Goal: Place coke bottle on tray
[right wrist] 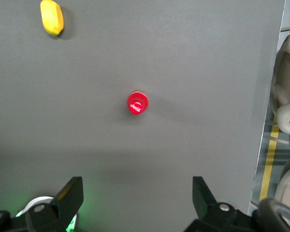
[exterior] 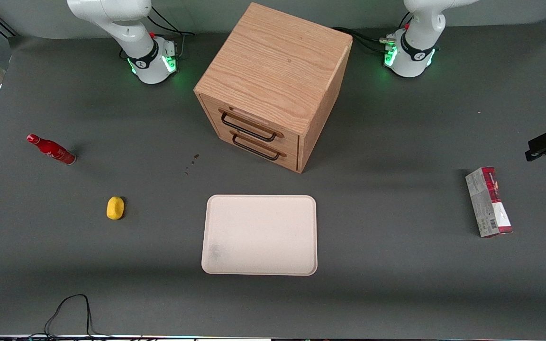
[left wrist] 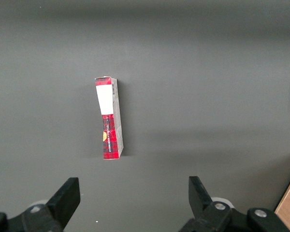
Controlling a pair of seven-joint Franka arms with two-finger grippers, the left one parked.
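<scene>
The coke bottle [exterior: 51,149], small and red with a red cap, stands on the grey table toward the working arm's end. The right wrist view shows it from above as a red disc with white lettering [right wrist: 137,103]. My gripper [right wrist: 137,199] hangs high above the table near the bottle, open and empty, with its two dark fingers [right wrist: 71,197] wide apart. It does not show in the front view. The pale beige-pink tray [exterior: 259,234] lies flat near the table's middle, nearer the front camera than the bottle, with nothing on it.
A wooden two-drawer cabinet [exterior: 273,85] stands farther from the camera than the tray. A yellow lemon-like object [exterior: 115,208] lies between bottle and tray, also in the right wrist view [right wrist: 51,17]. A red-and-white carton [exterior: 488,201] lies toward the parked arm's end. The table edge [right wrist: 278,96] runs near the bottle.
</scene>
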